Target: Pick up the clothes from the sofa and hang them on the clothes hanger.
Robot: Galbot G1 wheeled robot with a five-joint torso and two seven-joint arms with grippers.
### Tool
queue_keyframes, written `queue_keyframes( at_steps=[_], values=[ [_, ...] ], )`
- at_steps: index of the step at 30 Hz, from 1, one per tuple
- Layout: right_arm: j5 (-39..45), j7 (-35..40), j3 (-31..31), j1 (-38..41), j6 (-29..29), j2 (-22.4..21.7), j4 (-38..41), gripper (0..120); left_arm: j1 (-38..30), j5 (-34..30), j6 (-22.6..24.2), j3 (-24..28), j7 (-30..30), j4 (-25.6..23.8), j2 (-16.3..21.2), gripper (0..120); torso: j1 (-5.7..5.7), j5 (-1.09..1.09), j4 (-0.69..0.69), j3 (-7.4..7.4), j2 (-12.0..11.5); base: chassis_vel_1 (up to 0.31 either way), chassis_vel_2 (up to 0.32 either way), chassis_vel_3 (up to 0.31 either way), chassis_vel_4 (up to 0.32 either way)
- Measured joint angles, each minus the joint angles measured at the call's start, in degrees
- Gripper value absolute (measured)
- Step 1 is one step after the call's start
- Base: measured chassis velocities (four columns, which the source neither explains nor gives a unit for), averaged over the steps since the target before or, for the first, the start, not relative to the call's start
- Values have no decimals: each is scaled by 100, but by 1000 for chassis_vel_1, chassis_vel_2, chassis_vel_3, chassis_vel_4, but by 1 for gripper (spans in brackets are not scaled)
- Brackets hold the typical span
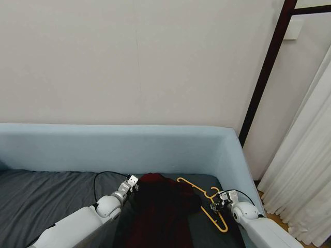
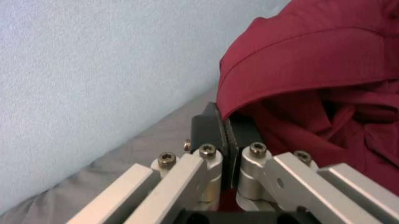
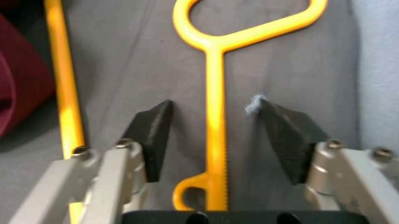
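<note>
Head view: you see the red garment heaped on the grey sofa seat, lying against the yellow hanger on the hanger's left. Your left gripper sits at the garment's edge on the side away from the hanger, pads pinched together on a fold of red cloth. Your right gripper is over the hanger itself, jaws partly open and closing. One pad stands on either side of one of the hanger's shoulder arms, and neither touches it.
</note>
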Motion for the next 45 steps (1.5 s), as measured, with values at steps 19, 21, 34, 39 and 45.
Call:
queue_keyframes(
  at_steps=[19,21,34,39,45],
  values=[
    [-163,-552,7,295,-70,354,-912,5,-35,-30,18,94,-117,-182,94,0,0,-1,-1,0,0,0,0,0,0],
    [-145,-587,17,301,-107,365,-931,5,-42,-30,21,95,-118,-182,89,0,0,0,-1,0,0,0,0,0,0],
    [-87,-586,81,272,-127,292,-883,5,-4,-14,21,101,-102,-152,87,0,0,1,-1,0,0,0,0,0,0],
    [-104,-495,85,248,-76,272,-836,5,-5,-14,21,113,-101,-153,100,0,0,1,-1,0,0,0,0,0,0],
    [-710,-281,61,201,679,237,-807,5,-2,-14,28,118,-97,-195,136,0,0,1,-1,0,0,0,0,0,0]
  ],
)
